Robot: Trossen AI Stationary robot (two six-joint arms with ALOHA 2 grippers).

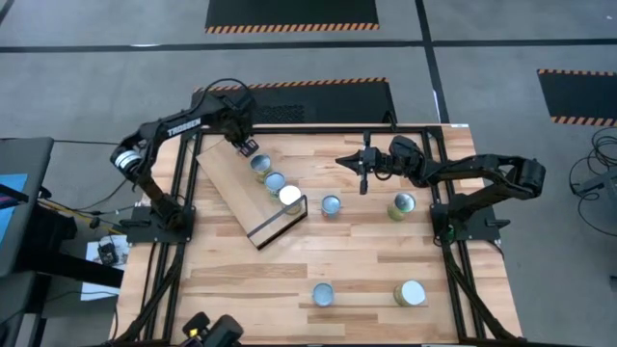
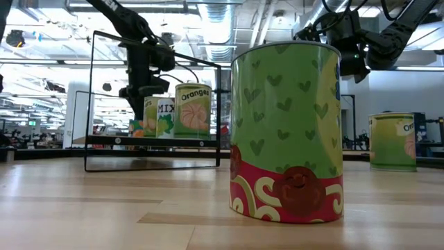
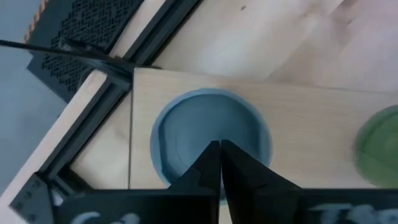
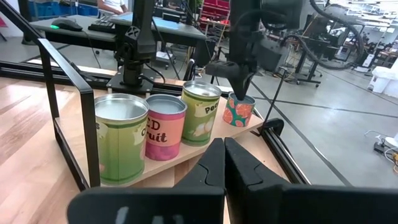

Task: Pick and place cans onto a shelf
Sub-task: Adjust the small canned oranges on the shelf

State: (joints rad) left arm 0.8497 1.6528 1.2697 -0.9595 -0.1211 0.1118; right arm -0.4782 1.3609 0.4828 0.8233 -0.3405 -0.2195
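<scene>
Left hand (image 1: 248,146), fingers closed and empty, is held just above a 4th small can (image 4: 238,109) at the shelf's (image 1: 224,174) 11 o'clock end; a straight lift is advised. 3 cans (image 1: 274,180) are lined alongside. Right hand (image 1: 363,170), closed and empty, is hovering near the loose can (image 1: 331,203). 3 more cans are left on the table (image 1: 357,260).

- Shelf (image 1: 236,188) lies on the table's (image 1: 366,265) left half, set at a slant.
- A row of cans (image 1: 275,181) stands along the shelf.
- Four more cans (image 1: 331,204) stand on the table, to the shelf's right.
</scene>
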